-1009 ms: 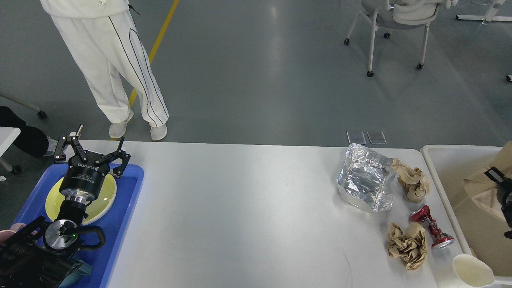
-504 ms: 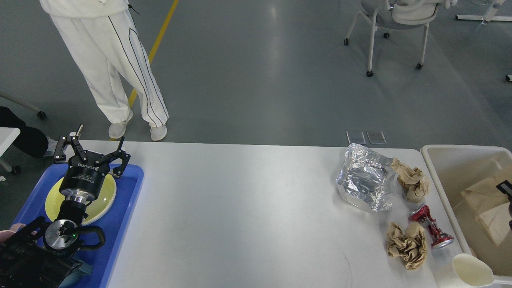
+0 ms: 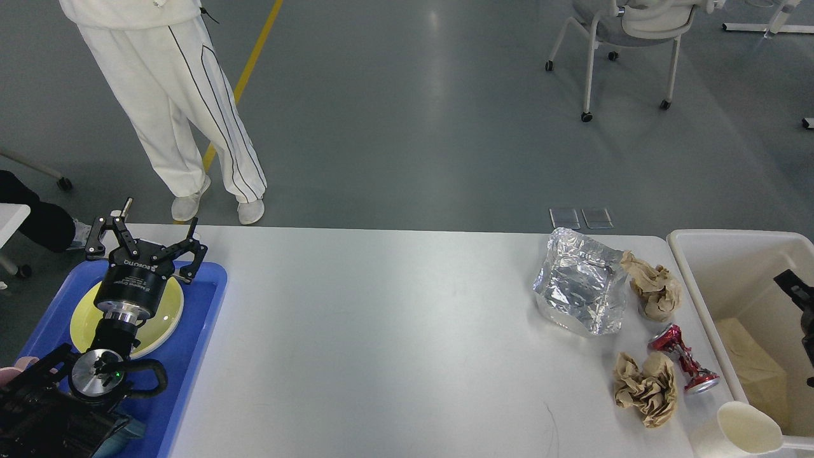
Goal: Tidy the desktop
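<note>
The left gripper (image 3: 147, 236) hangs with its two fingers spread wide and nothing between them, over the far rim of a yellow plate (image 3: 159, 318) that lies in the blue tray (image 3: 197, 331) at about nine o'clock in the view. The right gripper (image 3: 802, 305) shows only as a dark sliver at three o'clock, above the cream bin (image 3: 699, 299); whether it is open or closed I cannot tell. A brown paper bag (image 3: 753, 369) lies in the bin's bottom.

The desktop (image 3: 381, 343) fills the lower middle of the view. Its centre is bare, and the litter sits between three and five o'clock: a crumpled foil bag (image 3: 582, 291), a brown paper wad (image 3: 655, 292) touching its right side, a crushed red can (image 3: 683, 359), a second paper wad (image 3: 645, 380) just beside the can, and a paper cup (image 3: 747, 429) standing upright against the bin's near corner.

Much remains to clear, I judge. The can could roll when nudged, and the foil may crumple and slip from a pinch. Reaching for either wad risks knocking its neighbour, since they crowd together, and the cup, near the table's edge, could be pushed off.
</note>
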Controlling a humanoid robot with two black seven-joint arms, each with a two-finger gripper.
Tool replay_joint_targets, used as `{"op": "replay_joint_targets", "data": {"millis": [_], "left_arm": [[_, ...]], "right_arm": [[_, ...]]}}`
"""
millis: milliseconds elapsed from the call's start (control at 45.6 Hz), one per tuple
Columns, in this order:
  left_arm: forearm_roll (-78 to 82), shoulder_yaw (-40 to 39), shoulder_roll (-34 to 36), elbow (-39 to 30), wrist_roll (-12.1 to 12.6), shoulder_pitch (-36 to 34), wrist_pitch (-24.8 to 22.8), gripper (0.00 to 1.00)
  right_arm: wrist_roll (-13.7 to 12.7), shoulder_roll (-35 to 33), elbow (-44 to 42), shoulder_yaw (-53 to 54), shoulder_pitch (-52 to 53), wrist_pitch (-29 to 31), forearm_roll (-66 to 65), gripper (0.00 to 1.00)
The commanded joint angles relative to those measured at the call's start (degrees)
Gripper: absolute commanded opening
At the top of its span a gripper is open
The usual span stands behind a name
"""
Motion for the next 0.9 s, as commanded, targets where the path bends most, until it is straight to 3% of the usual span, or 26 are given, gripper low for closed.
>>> {"op": "replay_joint_targets", "data": {"millis": [0,132,395,570,702,877], "left_arm": [[-0.01,0.00,0.00,0.00,0.00,0.00,0.00,0.97],[-0.01,0.00,0.00,0.00,0.00,0.00,0.00,0.97],[-0.01,0.00,0.00,0.00,0.00,0.00,0.00,0.97],[-0.01,0.00,0.00,0.00,0.00,0.00,0.00,0.97],[-0.01,0.00,0.00,0.00,0.00,0.00,0.00,0.97],[-0.01,0.00,0.00,0.00,0.00,0.00,0.00,0.97]], "right_arm": [[-0.44,-0.22,0.09,-0.18,5.70,6.32,-0.09,1.00],[-0.96,-0.13,-0.08,-0.35,12.90,16.34,-1.66,1.00],[-0.44,2.41,-0.08,-0.44,26.97,30.15,-10.54,1.00],[-0.17,6.81,1.67,-4.22,32.95,34.20,-12.48,1.00],[-0.17,8.04,9.57,-4.48,37.78,36.04,-12.57,1.00],[-0.17,6.99,31.62,-4.22,48.23,35.78,-14.85,1.00]]}}
